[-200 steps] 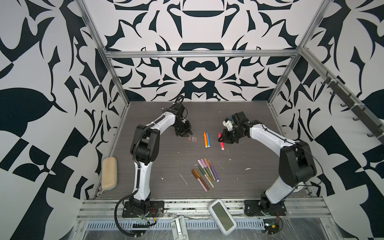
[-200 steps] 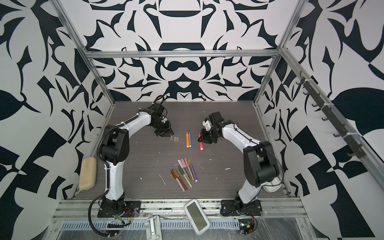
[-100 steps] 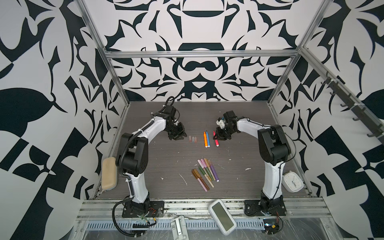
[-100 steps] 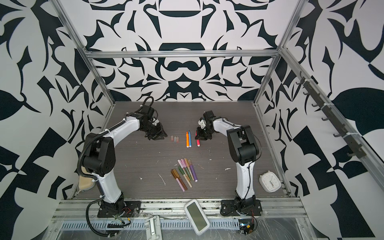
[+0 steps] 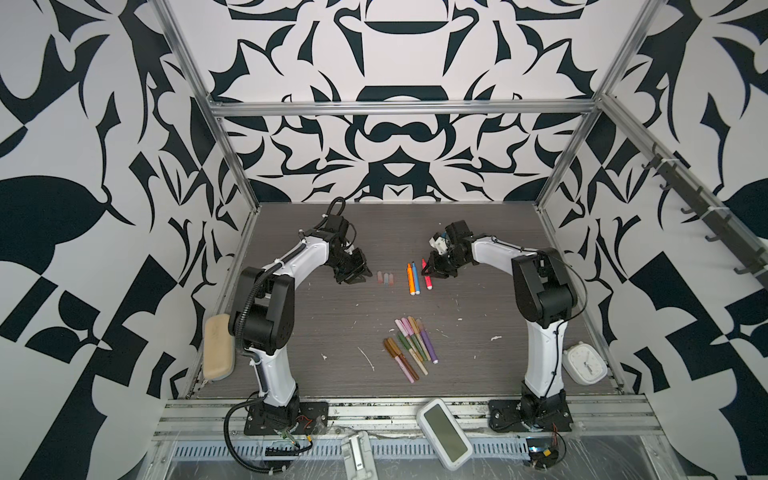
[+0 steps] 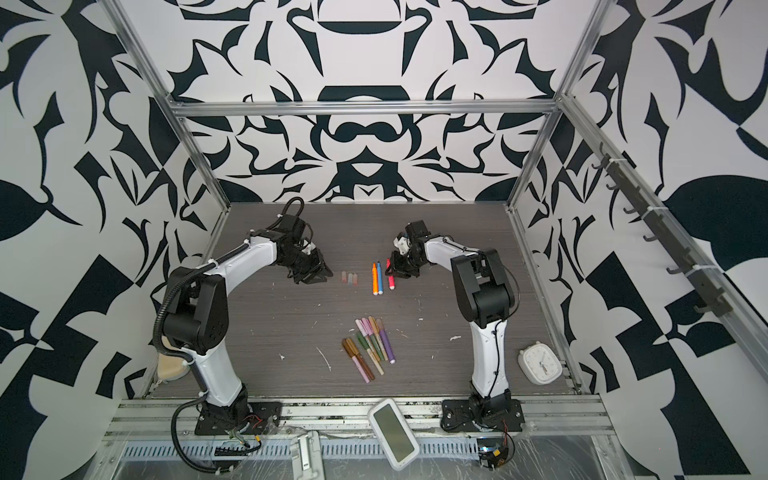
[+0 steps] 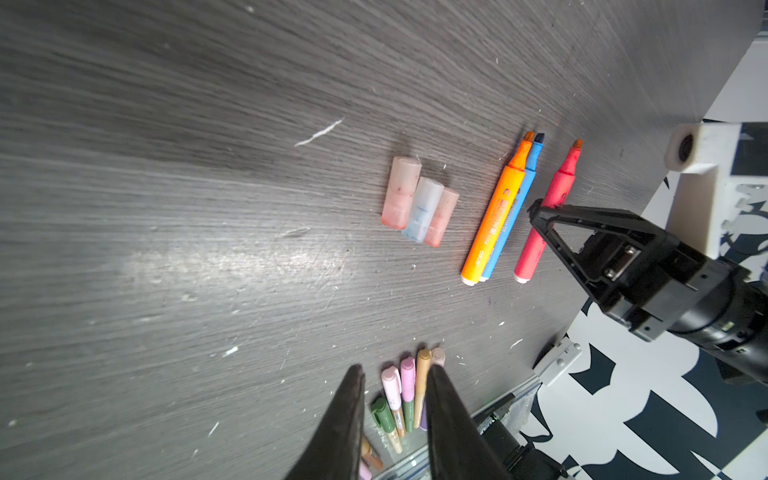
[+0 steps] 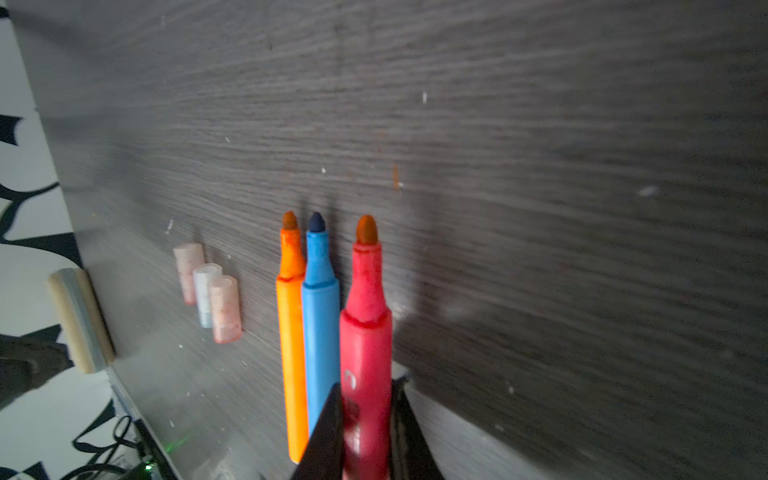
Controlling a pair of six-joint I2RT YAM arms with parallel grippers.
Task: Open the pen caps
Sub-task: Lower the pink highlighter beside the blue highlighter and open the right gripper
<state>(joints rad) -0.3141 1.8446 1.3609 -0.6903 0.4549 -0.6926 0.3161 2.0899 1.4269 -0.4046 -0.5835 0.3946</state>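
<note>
My right tool (image 8: 368, 384) straddles the red pen (image 8: 365, 324), lower centre, grip unclear; my left tool (image 7: 395, 370) gapes slightly, empty.

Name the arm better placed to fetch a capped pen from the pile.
Left, probably: the left tool is open and empty, while the right tool straddles the red pen.

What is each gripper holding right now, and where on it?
Left gripper: nothing. Right gripper straddles the red pen at mid-barrel; whether it actually clamps it cannot be told.
</note>
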